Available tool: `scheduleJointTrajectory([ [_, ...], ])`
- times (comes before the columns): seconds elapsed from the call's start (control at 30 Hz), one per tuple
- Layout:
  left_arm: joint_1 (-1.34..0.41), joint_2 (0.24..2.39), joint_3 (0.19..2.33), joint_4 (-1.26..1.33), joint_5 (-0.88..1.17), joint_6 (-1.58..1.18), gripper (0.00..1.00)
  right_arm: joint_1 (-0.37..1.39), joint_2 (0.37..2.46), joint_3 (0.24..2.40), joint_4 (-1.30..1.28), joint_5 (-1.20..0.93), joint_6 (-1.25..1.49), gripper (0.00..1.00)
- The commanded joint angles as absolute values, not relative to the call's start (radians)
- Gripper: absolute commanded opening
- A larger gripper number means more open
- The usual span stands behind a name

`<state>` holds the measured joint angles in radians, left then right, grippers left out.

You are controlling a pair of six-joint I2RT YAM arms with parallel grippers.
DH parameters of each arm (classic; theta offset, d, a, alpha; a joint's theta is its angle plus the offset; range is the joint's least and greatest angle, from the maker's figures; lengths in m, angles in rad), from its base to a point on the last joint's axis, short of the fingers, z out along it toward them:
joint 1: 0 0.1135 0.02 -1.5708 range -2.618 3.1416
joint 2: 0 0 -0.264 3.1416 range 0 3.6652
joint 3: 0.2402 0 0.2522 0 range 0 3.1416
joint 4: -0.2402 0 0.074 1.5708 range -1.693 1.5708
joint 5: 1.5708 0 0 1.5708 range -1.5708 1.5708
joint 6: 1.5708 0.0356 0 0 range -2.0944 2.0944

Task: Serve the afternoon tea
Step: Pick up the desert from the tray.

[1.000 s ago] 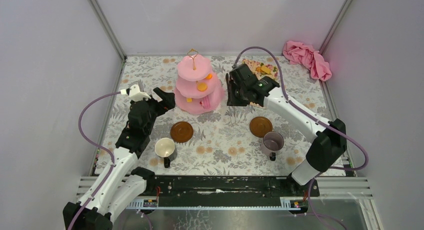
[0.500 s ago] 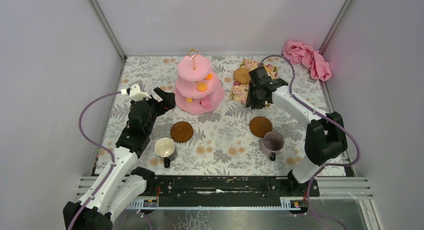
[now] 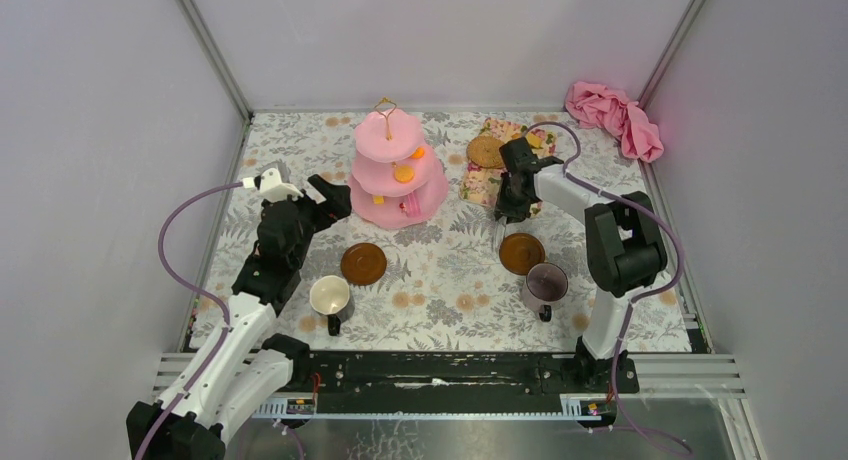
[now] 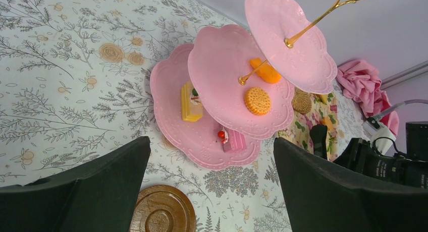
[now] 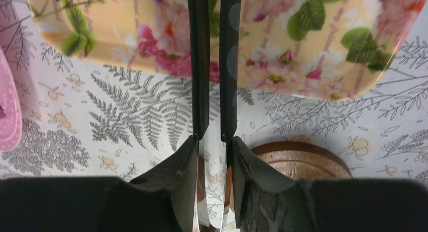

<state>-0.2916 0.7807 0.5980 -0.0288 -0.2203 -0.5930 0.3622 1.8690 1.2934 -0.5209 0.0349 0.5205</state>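
— Well, what is the right claw point(image 5: 212, 141) doing?
— Its fingers are clamped on the slim black tongs point(image 5: 199, 65), whose two arms run straight out ahead of it, nearly together, over the edge of a floral tray point(image 5: 313, 45). A brown saucer point(image 5: 298, 159) lies just below its fingertips, to the right.
— And the left claw point(image 4: 211, 143)?
— Spread wide, gripping nothing. The pink cake stand point(image 4: 217, 55) stands ahead of it, framed by its fingers but apart from them; a round biscuit point(image 4: 258, 101) sits on the middle tier. The other saucer point(image 4: 161, 214) lies close beneath it. The white mug point(image 3: 329, 296) and purple mug point(image 3: 546, 282) stand behind the claws, nearer the arm bases.
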Motion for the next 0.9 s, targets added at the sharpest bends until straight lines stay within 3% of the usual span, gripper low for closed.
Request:
scheduleJointTrajectory([
  [0.0, -0.285, 0.777, 0.606, 0.040, -0.207, -0.581, 1.00, 0.344, 1.888, 1.344, -0.483, 0.025, 0.504, 0.32],
  [0.4, -0.286, 0.774, 0.600, 0.038, -0.218, -0.583, 1.00, 0.307, 1.905, 1.321, -0.411, 0.028, 0.481, 0.41],
  [0.87, -0.286, 0.766, 0.607, 0.032, -0.218, -0.582, 1.00, 0.305, 1.880, 1.321, -0.443, 0.056, 0.521, 0.42],
])
